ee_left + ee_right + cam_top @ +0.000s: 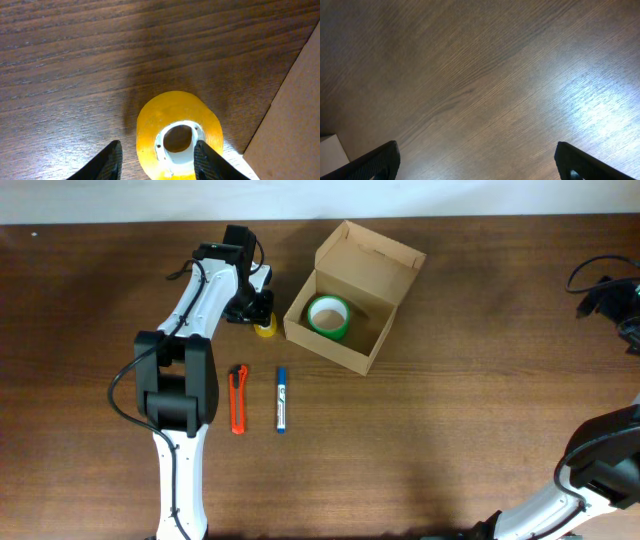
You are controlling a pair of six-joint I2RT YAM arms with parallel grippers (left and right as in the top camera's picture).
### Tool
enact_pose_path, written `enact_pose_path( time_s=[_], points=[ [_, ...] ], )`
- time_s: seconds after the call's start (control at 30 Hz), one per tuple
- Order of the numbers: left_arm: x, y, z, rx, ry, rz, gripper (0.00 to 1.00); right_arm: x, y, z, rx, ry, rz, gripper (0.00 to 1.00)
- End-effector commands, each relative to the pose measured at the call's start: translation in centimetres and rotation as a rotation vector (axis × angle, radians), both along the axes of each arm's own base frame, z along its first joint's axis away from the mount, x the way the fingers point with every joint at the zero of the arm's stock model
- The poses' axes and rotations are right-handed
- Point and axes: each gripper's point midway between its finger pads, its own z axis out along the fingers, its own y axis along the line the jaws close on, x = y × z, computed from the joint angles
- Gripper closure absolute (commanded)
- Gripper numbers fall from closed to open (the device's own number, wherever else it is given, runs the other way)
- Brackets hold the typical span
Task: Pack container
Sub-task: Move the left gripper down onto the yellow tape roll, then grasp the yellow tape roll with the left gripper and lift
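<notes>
The container [352, 298] is an open brown cardboard box with its flap lid raised at the back. A green tape roll [328, 316] lies inside it. A yellow tape roll [264, 328] lies flat on the table just left of the box. My left gripper [252, 308] hangs over it. In the left wrist view the yellow roll [150, 132] sits between the fingers of that gripper [157, 150]. The right finger overlaps the roll's white core, and the left finger [107, 162] stands apart from it. My right gripper [477, 160] is wide open over bare wood.
A red utility knife [239, 398] and a blue marker [281, 398] lie side by side in front of the box. Black cables [605, 285] sit at the far right edge. The box wall [295, 115] stands close to the right of the yellow roll.
</notes>
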Motion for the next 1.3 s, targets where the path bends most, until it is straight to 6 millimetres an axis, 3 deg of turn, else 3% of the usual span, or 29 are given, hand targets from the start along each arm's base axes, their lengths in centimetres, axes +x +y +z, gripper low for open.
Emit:
enact_pose_path(
  time_s=[0.0, 0.63, 0.67, 0.77, 0.83, 1.13, 1.27],
  points=[
    [0.0, 0.4, -0.8, 0.02, 0.011, 0.009, 0.55, 0.2, 0.2, -0.7, 0.02, 0.011, 0.011, 0.01],
    [0.0, 1.2, -1.5, 0.066, 0.012, 0.01, 0.56, 0.2, 0.2, -0.7, 0.02, 0.012, 0.011, 0.01],
    [0.1, 1.2, -1.5, 0.067, 0.011, 0.01, 0.6, 0.2, 0.2, -0.7, 0.02, 0.012, 0.011, 0.01],
    [0.2, 1.1, -1.5, 0.066, 0.007, 0.011, 0.86, 0.2, 0.2, -0.7, 0.02, 0.011, 0.011, 0.01],
    [0.1, 1.2, -1.6, 0.066, 0.01, 0.011, 0.98, 0.2, 0.2, -0.7, 0.02, 0.011, 0.011, 0.01],
    [0.0, 1.2, -1.6, 0.067, 0.017, 0.01, 0.98, 0.1, 0.3, -0.7, 0.021, 0.013, 0.011, 0.01],
    [0.1, 1.2, -0.5, 0.072, 0.016, -0.023, 0.98, 0.1, 0.3, -0.7, 0.022, 0.014, 0.011, 0.01]
  ],
)
